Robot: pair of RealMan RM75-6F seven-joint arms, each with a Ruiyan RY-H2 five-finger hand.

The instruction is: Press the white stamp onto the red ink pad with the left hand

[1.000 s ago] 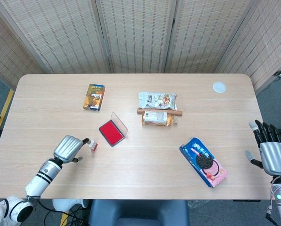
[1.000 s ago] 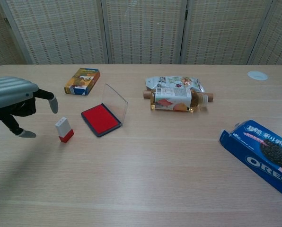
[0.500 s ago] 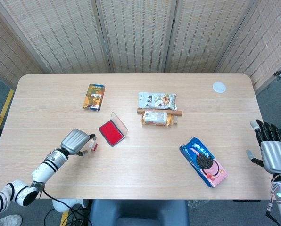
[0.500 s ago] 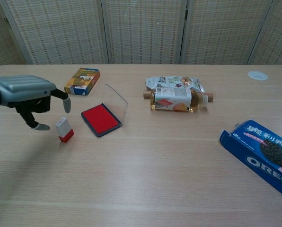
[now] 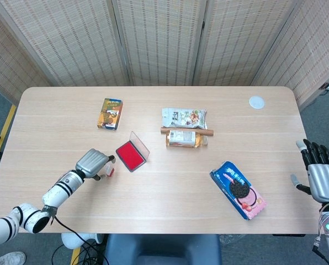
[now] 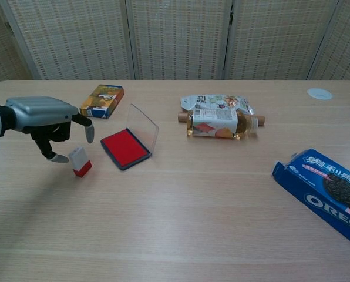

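The white stamp (image 5: 109, 170) with a red base (image 6: 79, 161) stands upright on the table, just left of the red ink pad (image 5: 130, 155) (image 6: 124, 148), whose clear lid is raised. My left hand (image 5: 93, 162) (image 6: 46, 116) hovers over the stamp, a forefinger to its right and the thumb tip at its left. I see no firm contact, and the fingers are apart. My right hand (image 5: 322, 180) waits off the table's right edge, fingers spread and holding nothing; the chest view does not show it.
An orange box (image 5: 110, 113) (image 6: 102, 100) lies behind the pad. A snack bag (image 5: 184, 117) and a bottle (image 6: 216, 123) lie mid-table. A blue Oreo box (image 5: 239, 189) (image 6: 327, 191) lies at the right, a white disc (image 5: 256, 101) at the far right.
My left hand has moved right and forward from the table's left part until its fingers straddle the stamp. The stamp has not moved. My right hand shifted slightly.
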